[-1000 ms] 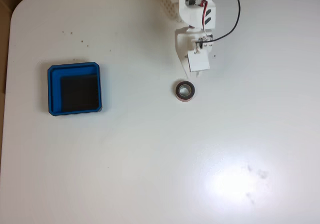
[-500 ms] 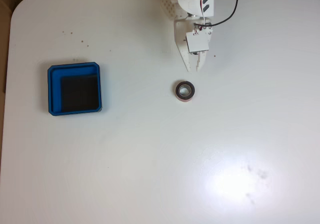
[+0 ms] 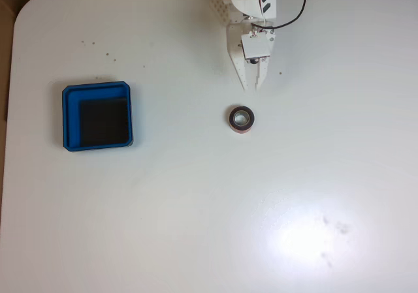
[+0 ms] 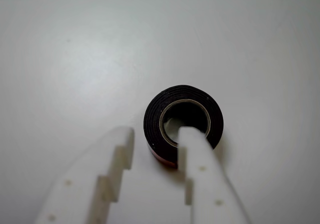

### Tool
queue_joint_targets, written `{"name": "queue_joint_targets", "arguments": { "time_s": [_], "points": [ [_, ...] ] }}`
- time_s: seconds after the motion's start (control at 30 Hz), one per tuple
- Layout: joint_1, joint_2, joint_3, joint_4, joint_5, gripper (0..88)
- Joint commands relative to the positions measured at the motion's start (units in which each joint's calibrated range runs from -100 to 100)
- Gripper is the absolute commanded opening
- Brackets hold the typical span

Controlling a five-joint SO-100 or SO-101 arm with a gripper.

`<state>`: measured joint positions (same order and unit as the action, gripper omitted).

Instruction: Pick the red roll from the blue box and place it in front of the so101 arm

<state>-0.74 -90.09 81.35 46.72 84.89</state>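
Wrist view: our gripper (image 4: 155, 136) is spread, holding nothing, fingertips low in frame. Beyond, red roll (image 4: 152, 119) flat on table (image 4: 75, 44), frame centre. Fixed view: blue box (image 3: 72, 94) far left, well apart.

1. The fixed view is looking straight down from high above the table (image 3: 196, 208), arm (image 3: 251, 6) entering at top.
2. The wrist view is peering down close past the gripper (image 4: 155, 139); both are sharing the roll (image 3: 241, 119).
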Motion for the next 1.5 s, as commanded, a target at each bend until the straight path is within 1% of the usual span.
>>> {"name": "queue_joint_targets", "arguments": {
  "time_s": [0.0, 0.27, 0.5, 0.57, 1.17, 1.3, 1.47],
  "points": [
    [0.8, -2.9, 1.5, -1.1, 0.2, 7.4],
    [0.7, -8.7, 8.3, -1.8, 0.2, 7.4],
    [0.7, -8.8, 18.3, -14.2, 0.3, 7.4],
    [0.7, -8.8, 18.7, -15.2, 0.3, 7.4],
    [0.7, -8.7, 18.5, -15.0, 0.4, 6.2],
    [0.7, -8.7, 18.5, -15.0, 0.4, 2.0],
    [0.7, -8.7, 18.5, -15.0, -0.1, 1.0]
  ]
}}
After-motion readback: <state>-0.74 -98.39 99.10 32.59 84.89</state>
